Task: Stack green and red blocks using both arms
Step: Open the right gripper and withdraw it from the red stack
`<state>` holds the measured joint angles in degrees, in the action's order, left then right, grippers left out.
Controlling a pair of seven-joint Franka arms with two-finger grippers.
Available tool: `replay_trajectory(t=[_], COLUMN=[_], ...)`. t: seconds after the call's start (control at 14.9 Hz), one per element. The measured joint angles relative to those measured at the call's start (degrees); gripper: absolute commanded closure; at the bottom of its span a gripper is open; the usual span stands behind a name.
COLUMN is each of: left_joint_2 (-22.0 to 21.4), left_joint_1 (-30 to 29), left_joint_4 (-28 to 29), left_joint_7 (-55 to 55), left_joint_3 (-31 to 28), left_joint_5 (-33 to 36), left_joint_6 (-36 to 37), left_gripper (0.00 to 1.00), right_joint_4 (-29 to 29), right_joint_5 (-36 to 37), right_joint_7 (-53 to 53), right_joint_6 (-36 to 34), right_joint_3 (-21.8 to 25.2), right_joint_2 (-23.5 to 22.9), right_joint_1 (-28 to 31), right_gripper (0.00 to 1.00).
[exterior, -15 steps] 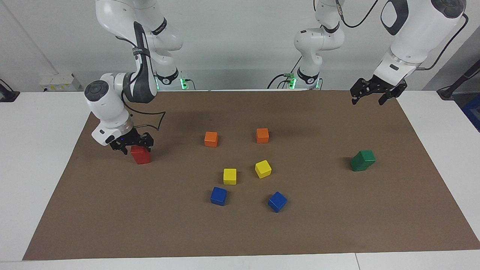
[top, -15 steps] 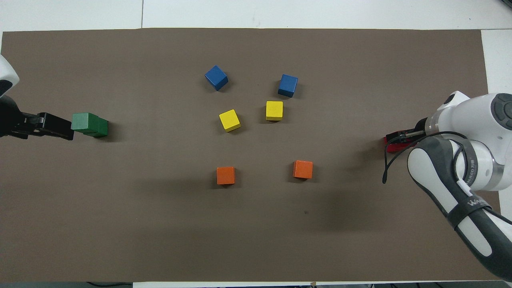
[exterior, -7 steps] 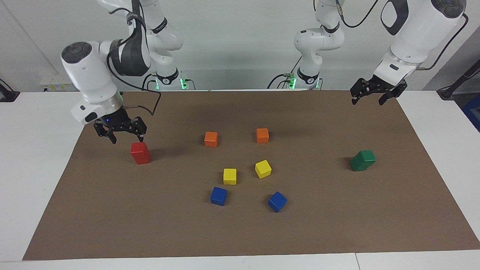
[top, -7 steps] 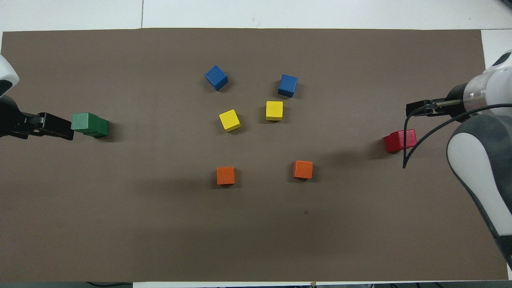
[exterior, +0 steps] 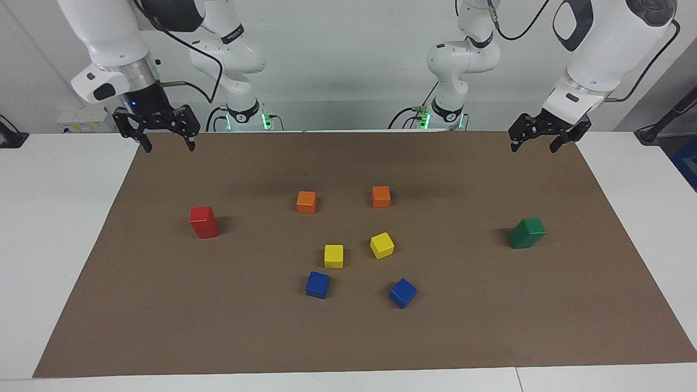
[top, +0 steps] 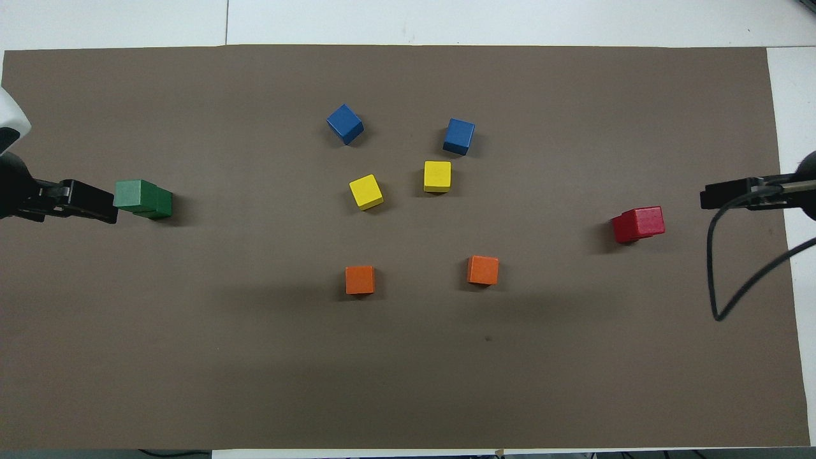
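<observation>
Two red blocks (exterior: pixel 204 222) stand stacked, one on the other, toward the right arm's end of the brown mat; from above the red stack (top: pixel 639 224) leans slightly off-square. Two green blocks (exterior: pixel 526 233) are stacked toward the left arm's end, the upper one turned a little on the lower; overhead the green stack (top: pixel 143 199) shows both tops. My right gripper (exterior: pixel 169 146) hangs open and empty high over the mat's edge by the robots. My left gripper (exterior: pixel 535 146) waits open and empty, high over the mat's corner by the robots.
Two orange cubes (exterior: pixel 306 201) (exterior: pixel 381 196), two yellow cubes (exterior: pixel 334 256) (exterior: pixel 382 245) and two blue cubes (exterior: pixel 317 284) (exterior: pixel 403 292) lie clustered mid-mat. The mat (exterior: pixel 490 337) lies on a white table (exterior: pixel 49 218).
My right gripper has lifted off the red stack, open, and drawn back high over the mat's edge by the robots. The red stack stays standing. The left arm has not moved.
</observation>
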<state>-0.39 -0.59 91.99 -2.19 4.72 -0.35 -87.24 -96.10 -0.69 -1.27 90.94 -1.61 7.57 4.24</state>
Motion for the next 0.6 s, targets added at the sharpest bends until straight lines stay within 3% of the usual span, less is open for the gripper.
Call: replay_trajectory(t=[0.6], left_joint_2=[0.00], left_joint_1=[0.00], left_joint_4=[0.00], left_joint_7=[0.00], left_joint_3=[0.00], left_joint_5=[0.00], left_joint_6=[0.00], left_gripper=[0.00], right_joint_4=[2.67], right_joint_5=[0.06], right_joint_7=[0.00], right_joint_6=[-5.55], right_joint_3=[0.48], right_joint_2=[-1.77], right_joint_1=[0.13], right_gripper=[0.00])
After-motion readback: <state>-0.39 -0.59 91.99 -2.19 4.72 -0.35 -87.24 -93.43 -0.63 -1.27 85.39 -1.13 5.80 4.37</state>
